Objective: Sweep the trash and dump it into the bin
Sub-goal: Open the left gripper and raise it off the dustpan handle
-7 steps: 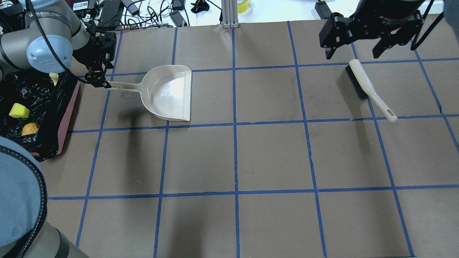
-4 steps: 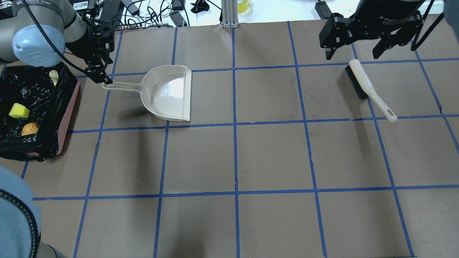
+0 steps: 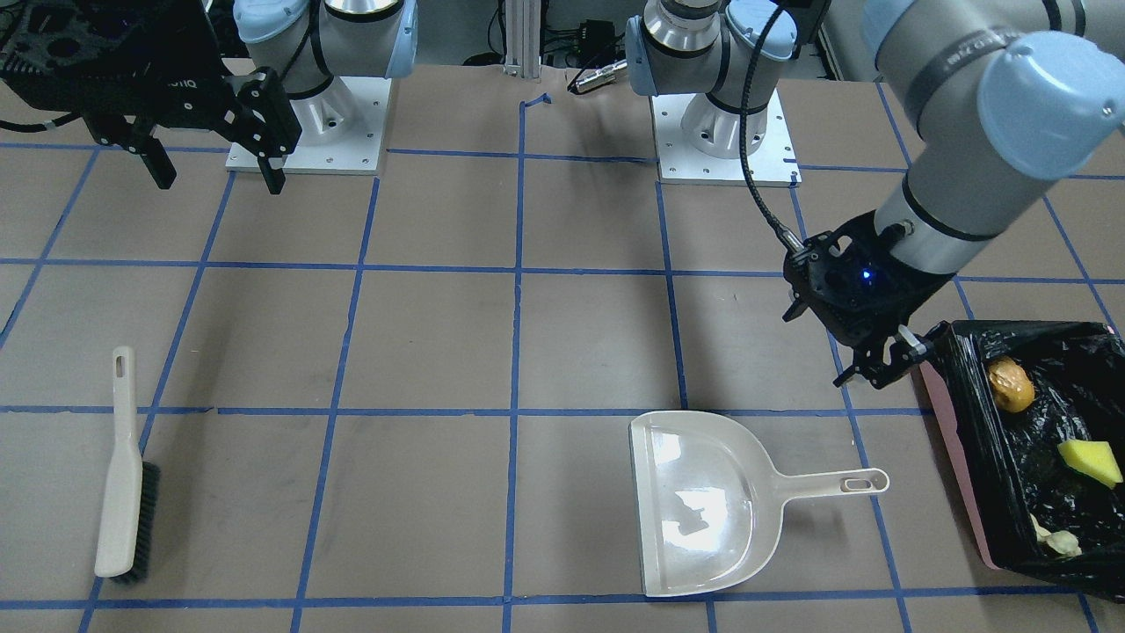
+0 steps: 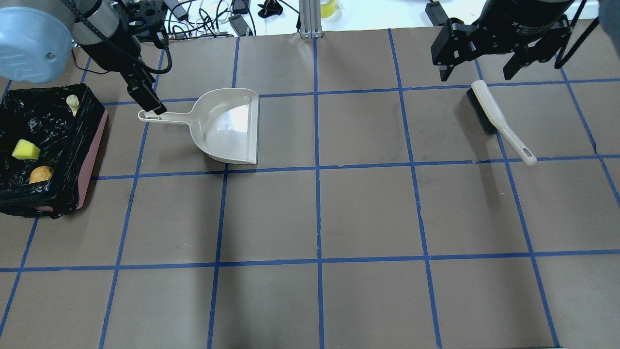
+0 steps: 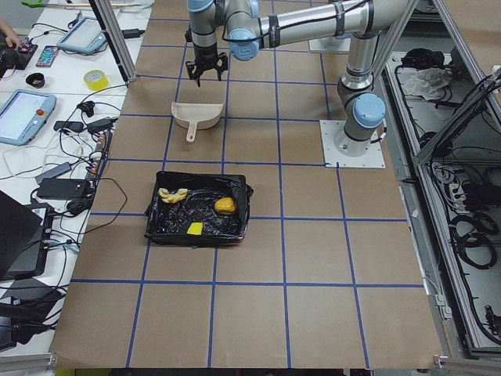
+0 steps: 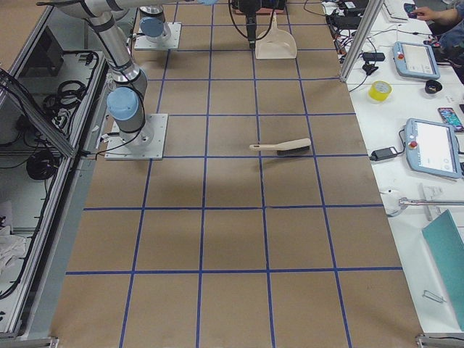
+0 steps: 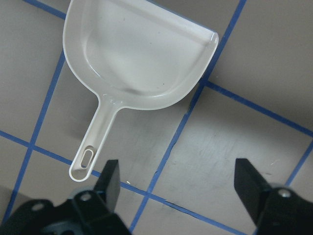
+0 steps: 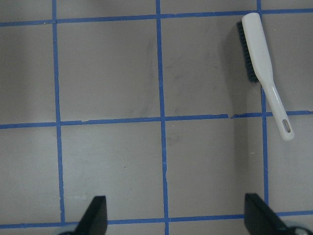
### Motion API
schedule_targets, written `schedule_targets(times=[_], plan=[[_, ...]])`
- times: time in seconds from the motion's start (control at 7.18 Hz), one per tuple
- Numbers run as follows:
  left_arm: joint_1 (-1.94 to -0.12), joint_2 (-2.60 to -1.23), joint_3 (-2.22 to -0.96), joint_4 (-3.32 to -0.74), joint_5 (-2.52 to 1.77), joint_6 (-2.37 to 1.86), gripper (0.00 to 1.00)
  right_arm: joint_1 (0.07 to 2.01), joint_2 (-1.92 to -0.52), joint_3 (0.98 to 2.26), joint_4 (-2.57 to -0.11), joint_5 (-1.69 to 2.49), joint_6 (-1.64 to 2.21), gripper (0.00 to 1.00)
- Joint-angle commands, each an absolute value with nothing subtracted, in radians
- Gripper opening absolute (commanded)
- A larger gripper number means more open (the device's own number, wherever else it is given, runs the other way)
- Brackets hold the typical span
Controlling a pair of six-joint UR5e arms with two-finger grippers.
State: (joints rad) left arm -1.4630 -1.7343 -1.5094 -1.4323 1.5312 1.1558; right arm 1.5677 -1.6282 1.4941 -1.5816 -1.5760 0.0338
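The pink bin [image 4: 92,145], lined with a black bag, stands at the table's left end and also shows in the front-facing view [image 3: 954,448]. Inside lie the yellow sponge wedge [image 4: 25,149], the glossy potato-like lump [image 4: 40,174] and the tan bread piece [image 4: 72,103]. The cream dustpan [image 4: 227,127] lies empty and flat on the table beside the bin. My left gripper [image 4: 145,99] is open and empty, raised over the handle's end, with its fingers [image 7: 110,181] wide apart. My right gripper [image 4: 477,68] is open and empty, above the cream brush [image 4: 499,121].
The brush lies flat at the far right, bristles sideways, and shows in the right wrist view [image 8: 264,68]. Cables and devices crowd the white bench beyond the far edge. Blue tape lines mark a grid on the brown table.
My left arm has swung back and up, away from the bin and the dustpan handle. The dustpan stays where it lay. The right arm and the brush have not moved.
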Motion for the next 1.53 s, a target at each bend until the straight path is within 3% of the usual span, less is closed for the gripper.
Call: schedule_targets(times=[0.0, 0.28, 1.39], plan=[[-1.491, -1.655, -1.513, -1.472, 1.523, 0.865, 0.89, 1.569, -1.628, 1.494, -1.583, -1.574, 0.034, 1.0], [-1.506, -1.623, -1.528, -1.499, 1.529, 0.686, 0.93, 1.568, -1.628, 1.494, -1.582, -1.577, 0.034, 1.0], [-1.508, -1.598, -1.536, -1.499, 1.528, 0.683, 0.96, 1.568, -1.628, 1.496, -1.58, -1.578, 0.035, 1.0]])
